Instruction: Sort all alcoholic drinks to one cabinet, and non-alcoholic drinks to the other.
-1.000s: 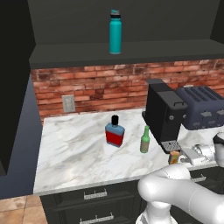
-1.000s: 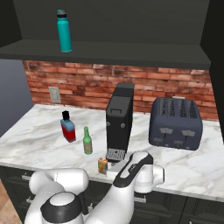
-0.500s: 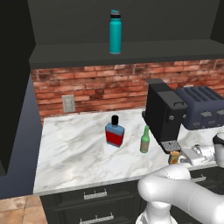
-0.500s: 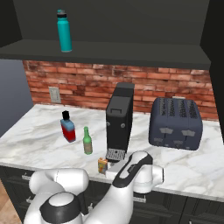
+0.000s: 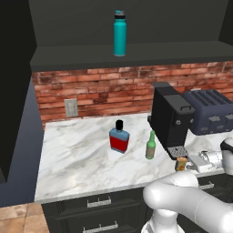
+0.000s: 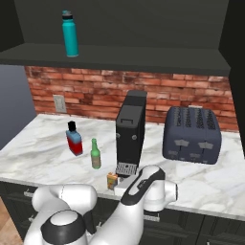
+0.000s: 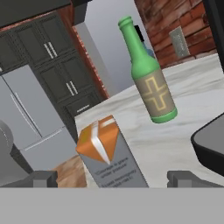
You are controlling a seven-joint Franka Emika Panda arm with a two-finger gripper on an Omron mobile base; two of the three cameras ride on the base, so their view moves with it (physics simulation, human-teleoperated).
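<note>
Coffee machine (image 6: 130, 134) mid-counter, toaster (image 6: 191, 135) to its right. Teal bottle (image 6: 70, 33) already up on the far shelf. Blue flask (image 6: 74, 139) and green bottle (image 6: 95, 154) stand left of the machine. Carton (image 7: 109, 153) sits at the near edge, framed by the gripper (image 7: 111, 178), fingers spread wide, grasping nothing, apparently lined up for pickup. Hand view shows this alignment; base views show the shelf.

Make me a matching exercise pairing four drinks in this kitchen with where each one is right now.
Things:
1. teal bottle
2. blue flask
3. green bottle
4. orange carton

Places:
A. between the open gripper's fingertips, at the counter's front edge
B. on the counter, just left of the coffee machine
C. up on the dark shelf
D. on the counter, left of the green bottle

Pairs: 1-C, 2-D, 3-B, 4-A
</note>
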